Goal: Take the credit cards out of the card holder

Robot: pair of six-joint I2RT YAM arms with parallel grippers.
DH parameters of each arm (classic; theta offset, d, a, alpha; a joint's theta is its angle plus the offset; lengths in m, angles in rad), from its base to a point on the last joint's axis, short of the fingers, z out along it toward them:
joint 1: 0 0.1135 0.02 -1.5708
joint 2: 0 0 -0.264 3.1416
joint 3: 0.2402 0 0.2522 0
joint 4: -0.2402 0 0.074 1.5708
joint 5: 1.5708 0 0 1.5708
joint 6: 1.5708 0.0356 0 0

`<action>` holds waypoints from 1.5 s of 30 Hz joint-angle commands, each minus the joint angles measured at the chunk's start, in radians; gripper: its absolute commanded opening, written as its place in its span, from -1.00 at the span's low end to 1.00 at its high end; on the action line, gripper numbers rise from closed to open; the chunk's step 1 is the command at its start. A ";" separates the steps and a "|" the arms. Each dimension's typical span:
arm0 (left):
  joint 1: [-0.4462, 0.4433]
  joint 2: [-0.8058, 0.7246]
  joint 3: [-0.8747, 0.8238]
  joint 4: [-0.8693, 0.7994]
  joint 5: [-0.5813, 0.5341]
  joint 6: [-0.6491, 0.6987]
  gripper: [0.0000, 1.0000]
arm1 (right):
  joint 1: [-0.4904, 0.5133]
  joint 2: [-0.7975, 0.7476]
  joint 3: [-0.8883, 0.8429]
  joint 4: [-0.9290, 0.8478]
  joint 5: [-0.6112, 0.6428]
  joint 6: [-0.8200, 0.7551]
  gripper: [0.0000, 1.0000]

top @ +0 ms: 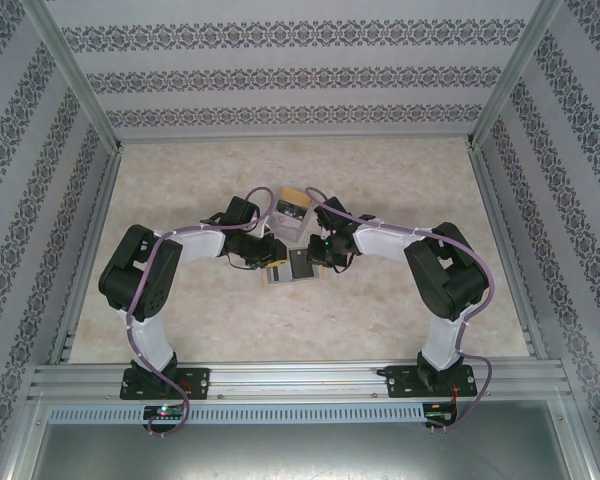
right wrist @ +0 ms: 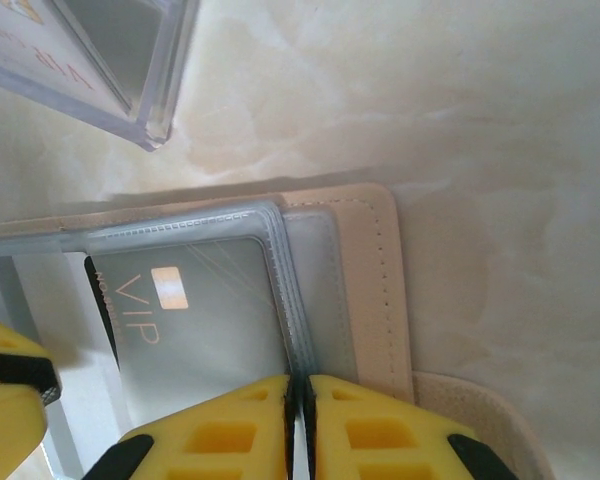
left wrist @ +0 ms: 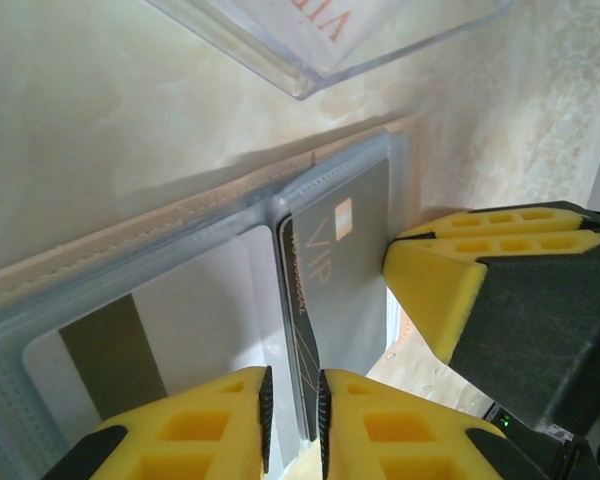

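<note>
Partly cropped, left tool (left wrist: 295, 425) slightly parted over credit card (left wrist: 345, 270), right tool (right wrist: 300, 425) pinching card holder (right wrist: 365, 290).

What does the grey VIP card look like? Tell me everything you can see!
The VIP card is a shiny grey rectangle with pale "VIP" letters, a small light chip square and a dark strip with orange print along one edge. It lies inside a clear sleeve of the open card holder on the marbled table. The left gripper has its fingers either side of that dark edge; whether they pinch it is unclear.
</note>
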 commanded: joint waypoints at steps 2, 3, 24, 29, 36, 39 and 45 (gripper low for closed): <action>-0.008 0.029 0.000 0.005 -0.015 -0.030 -0.58 | 0.004 0.043 -0.041 -0.004 -0.050 0.015 -0.69; -0.007 0.034 0.001 0.012 -0.009 -0.038 -0.60 | 0.003 0.039 -0.043 -0.002 -0.056 0.018 -0.69; -0.011 0.027 0.054 -0.124 -0.116 0.009 -0.63 | -0.008 -0.001 -0.052 -0.018 -0.005 0.018 -0.72; -0.007 -0.050 0.057 -0.177 -0.126 0.061 -0.59 | -0.011 -0.060 -0.049 -0.045 0.056 -0.015 -0.68; -0.003 -0.126 0.033 -0.179 -0.176 0.036 -0.54 | 0.017 -0.157 -0.058 0.057 0.016 -0.027 -0.38; 0.000 -0.121 0.016 -0.201 -0.245 0.018 -0.62 | 0.045 -0.122 -0.032 0.088 -0.066 -0.039 -0.29; 0.000 -0.075 0.002 -0.196 -0.271 -0.036 -0.84 | 0.091 -0.005 0.029 0.153 -0.187 0.016 -0.39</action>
